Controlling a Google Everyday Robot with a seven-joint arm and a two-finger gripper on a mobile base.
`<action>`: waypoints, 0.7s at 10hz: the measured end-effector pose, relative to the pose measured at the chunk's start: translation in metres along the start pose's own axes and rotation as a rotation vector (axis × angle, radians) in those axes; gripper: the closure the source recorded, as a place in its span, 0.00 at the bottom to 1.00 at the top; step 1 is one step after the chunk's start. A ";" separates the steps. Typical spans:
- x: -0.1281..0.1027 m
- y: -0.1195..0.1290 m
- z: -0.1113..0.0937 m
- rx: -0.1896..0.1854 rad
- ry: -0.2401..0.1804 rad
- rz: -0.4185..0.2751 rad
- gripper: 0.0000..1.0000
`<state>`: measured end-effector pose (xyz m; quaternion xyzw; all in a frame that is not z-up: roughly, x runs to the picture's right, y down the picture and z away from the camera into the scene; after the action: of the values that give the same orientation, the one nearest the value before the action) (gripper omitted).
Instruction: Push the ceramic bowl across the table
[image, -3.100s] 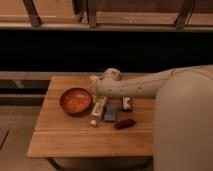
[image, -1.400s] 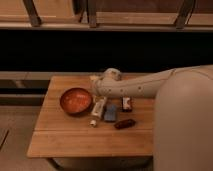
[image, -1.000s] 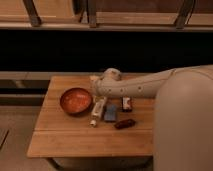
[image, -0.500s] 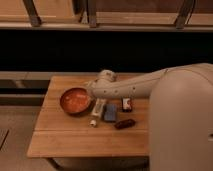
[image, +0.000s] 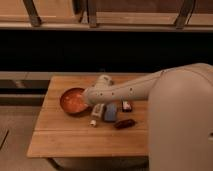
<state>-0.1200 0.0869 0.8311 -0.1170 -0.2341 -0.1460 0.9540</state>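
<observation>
The bowl (image: 72, 101) sits upright on the left half of the table (image: 60, 142), somewhat nearer the far edge than the near one. Its orange-red inside faces up, ringed by a dark rim.

The arm (image: 132, 90) comes in from the right, out of the robot's pale body (image: 182, 125), which fills the lower right corner and hides the table's right end. It runs leftward and slightly down over the far part of the table. A rounded joint (image: 103, 80) stands up just behind its tip.

The gripper (image: 88, 98) is at that tip, low over the table at the bowl's right rim. It appears to touch the rim, but from this angle contact is not certain. Whether the gripper is spread or closed I cannot tell, as the end of the arm covers it.

Four small things lie in a loose group just right of the bowl, on the near side of the arm:
- A white bottle (image: 96, 113) lies closest to the bowl, its narrow end toward the near edge.
- A blue packet (image: 110, 112) lies just beside the bottle on the right.
- A small red-and-white item (image: 126, 105) sits further right, close under the arm.
- A dark reddish-brown bar (image: 124, 123) lies nearest the front, tilted.

The near half of the table shows bare planks with their seams. Behind the table is a dark band, and above that a wooden rail (image: 135, 20) with posts.
</observation>
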 end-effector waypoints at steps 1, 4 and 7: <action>-0.005 0.019 0.002 -0.053 -0.005 -0.031 1.00; -0.011 0.041 0.003 -0.114 -0.015 -0.069 1.00; -0.037 0.058 0.015 -0.178 -0.037 -0.117 1.00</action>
<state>-0.1380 0.1532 0.8175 -0.1899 -0.2441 -0.2196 0.9253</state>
